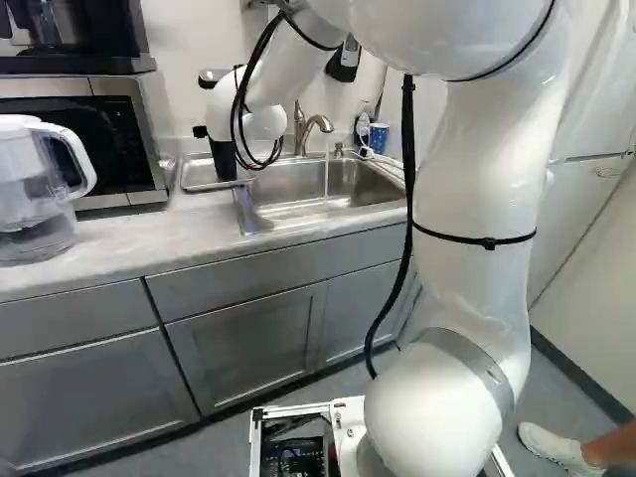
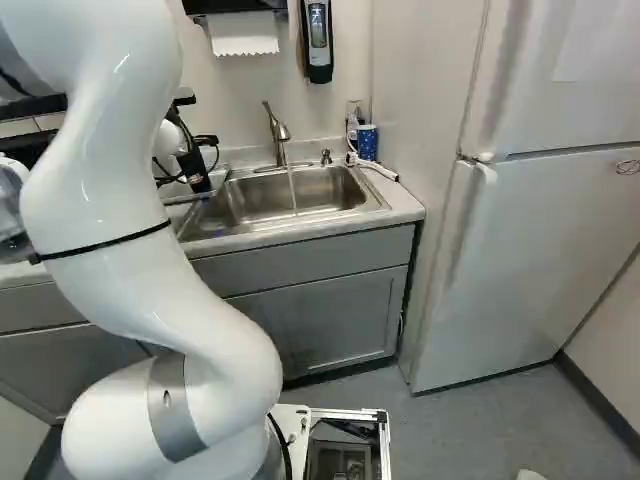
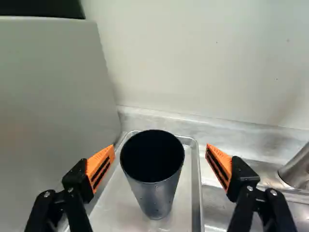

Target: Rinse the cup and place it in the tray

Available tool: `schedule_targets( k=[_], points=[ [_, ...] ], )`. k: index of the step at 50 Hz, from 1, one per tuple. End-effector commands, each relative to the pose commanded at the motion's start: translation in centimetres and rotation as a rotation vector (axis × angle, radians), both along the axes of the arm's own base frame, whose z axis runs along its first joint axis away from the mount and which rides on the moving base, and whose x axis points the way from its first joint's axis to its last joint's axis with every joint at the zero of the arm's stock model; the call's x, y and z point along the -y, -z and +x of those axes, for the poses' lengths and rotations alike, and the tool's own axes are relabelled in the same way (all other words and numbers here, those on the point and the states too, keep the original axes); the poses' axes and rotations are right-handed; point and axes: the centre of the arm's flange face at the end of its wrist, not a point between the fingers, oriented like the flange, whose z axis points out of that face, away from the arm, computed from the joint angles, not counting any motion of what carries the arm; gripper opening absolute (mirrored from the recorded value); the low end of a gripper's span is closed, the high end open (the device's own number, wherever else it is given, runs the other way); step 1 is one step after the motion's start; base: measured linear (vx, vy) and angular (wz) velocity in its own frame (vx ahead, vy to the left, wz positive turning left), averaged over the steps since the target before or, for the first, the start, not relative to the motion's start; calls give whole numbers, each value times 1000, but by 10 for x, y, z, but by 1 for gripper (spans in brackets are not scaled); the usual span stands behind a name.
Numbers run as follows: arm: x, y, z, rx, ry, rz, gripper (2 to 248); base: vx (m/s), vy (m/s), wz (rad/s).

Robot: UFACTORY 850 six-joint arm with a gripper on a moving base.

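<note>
We had the cup (image 3: 155, 195) standing upright in the tray (image 3: 196, 186), on the counter (image 1: 114, 238) between the microwave (image 1: 84, 129) and the sink (image 2: 262, 193). The fingers (image 3: 100, 163) stood wide open, one on each side of the cup and apart from it, so we had hold of nothing.

We took this for the placing step, right at its end: drops showed on the cup's outer wall, which suggested that the rinse was done and the cup let go. We could not rule out the other reading, though – that we were lining up to grasp a wet cup and carry it to the water. The tap (image 2: 279, 132) was running, a thin stream (image 2: 292, 188) falling into the sink, and that fitted either case.

If the placing was done, the next move called for backing straight away from the cup with the fingers kept wide, since a sideways drift might have knocked it over. If not, we needed to centre on the cup and close on it evenly, as its wet wall could have slipped.

The inside of the cup was too dark for us to tell whether any water or residue lay in it. The wrist view cut off the near end of the tray. In the base views the arm (image 1: 487, 179) hid part of the scene, and at the tray the dark shapes ran together – we could not separate cup from fingers there.
</note>
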Motion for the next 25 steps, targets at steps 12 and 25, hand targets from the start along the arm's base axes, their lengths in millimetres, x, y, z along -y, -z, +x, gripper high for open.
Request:
schedule_targets(
  k=[12, 25],
  points=[
    [1, -13, -1, 10, -1, 6, 247, 0, 0, 0],
    [2, -26, -3, 23, -1, 14, 247, 0, 0, 0]
  ],
)
